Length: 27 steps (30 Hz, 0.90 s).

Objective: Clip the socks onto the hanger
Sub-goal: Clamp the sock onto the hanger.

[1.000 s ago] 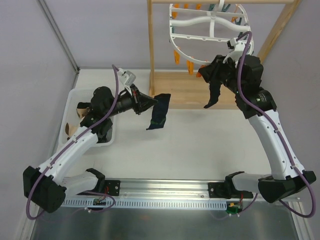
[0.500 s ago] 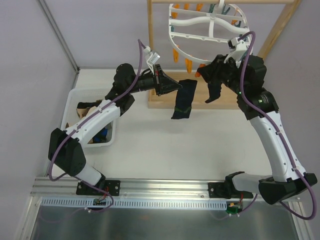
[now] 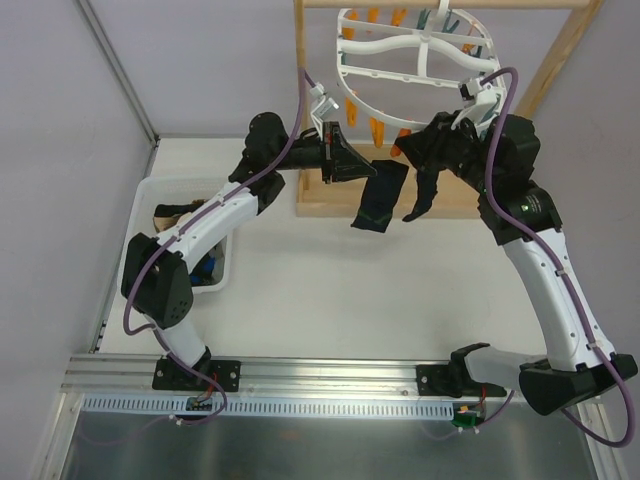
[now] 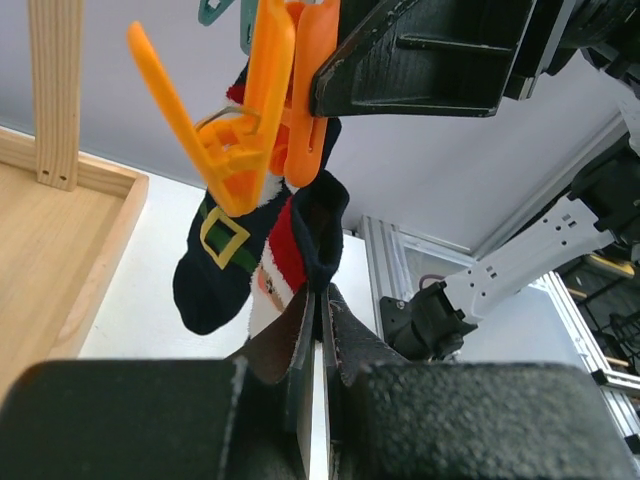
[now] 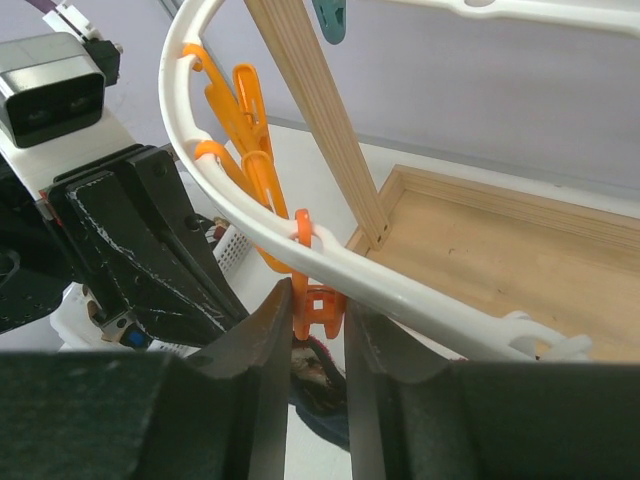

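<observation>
Orange peg [image 4: 262, 120] just above sock [image 4: 318, 225] in left tool [image 4: 320, 325]

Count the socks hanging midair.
2: a dark sock pinched in the left fingers; a black sock hanging beside the orange peg the right fingers squeeze. Others may hide in the bin.

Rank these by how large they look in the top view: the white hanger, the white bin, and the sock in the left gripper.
1. hanger, largest, though probably nearer the camera
2. bin, partly covered
3. sock in the left gripper, clearly smallest
</observation>
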{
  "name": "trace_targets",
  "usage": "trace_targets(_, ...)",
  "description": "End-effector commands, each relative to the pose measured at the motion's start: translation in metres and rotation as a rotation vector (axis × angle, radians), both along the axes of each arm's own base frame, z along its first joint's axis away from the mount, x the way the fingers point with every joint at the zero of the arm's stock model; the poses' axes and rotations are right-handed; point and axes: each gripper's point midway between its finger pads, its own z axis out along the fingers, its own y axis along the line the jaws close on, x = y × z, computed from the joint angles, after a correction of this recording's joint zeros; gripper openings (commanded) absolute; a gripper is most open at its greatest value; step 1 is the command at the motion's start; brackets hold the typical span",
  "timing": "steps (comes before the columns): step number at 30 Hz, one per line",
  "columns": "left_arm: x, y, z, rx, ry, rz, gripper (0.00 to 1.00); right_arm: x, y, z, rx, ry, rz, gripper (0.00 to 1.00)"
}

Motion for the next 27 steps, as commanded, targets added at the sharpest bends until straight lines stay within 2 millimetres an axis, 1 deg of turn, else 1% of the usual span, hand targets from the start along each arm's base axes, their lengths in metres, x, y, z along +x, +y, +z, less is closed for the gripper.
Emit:
trace_targets(1, -0.018, -0.001, 0.030, -0.055, -0.133, -0.089, 0.00, -0.014, 0.006, 0.021, 0.000, -0.102, 0.076, 0.01)
trace_targets(8, -0.013, -0.002, 0.033, -0.059, -0.155, -0.085, 0.00, -0.015, 0.008, 0.016, -0.033, -0.113, 0.108, 0.01)
trace_targets(11, -0.006, -0.001, 0.035, -0.062, -0.140, -0.070, 0.00, -0.018, 0.010, 0.016, -0.040, -0.119, 0.130, 0.01)
trace_targets(12, -0.003, -0.002, 0.033, -0.059, -0.129, -0.071, 0.00, -0.019, 0.010, 0.017, -0.040, -0.121, 0.133, 0.01)
trace_targets(14, -0.002, -0.002, 0.036, -0.062, -0.130, -0.075, 0.00, -0.021, 0.011, 0.016, -0.044, -0.123, 0.140, 0.01)
trace_targets(19, 0.001, -0.004, 0.033, -0.057, -0.127, -0.085, 0.00, -0.022, 0.007, 0.019, -0.044, -0.126, 0.126, 0.01)
trace_targets(22, 0.003, -0.004, 0.028, -0.052, -0.124, -0.080, 0.00, -0.024, 0.006, 0.020, -0.047, -0.132, 0.124, 0.01)
trace_targets(27, 0.005, -0.004, 0.025, -0.049, -0.120, -0.073, 0.00, -0.023, 0.005, 0.017, -0.056, -0.127, 0.121, 0.01)
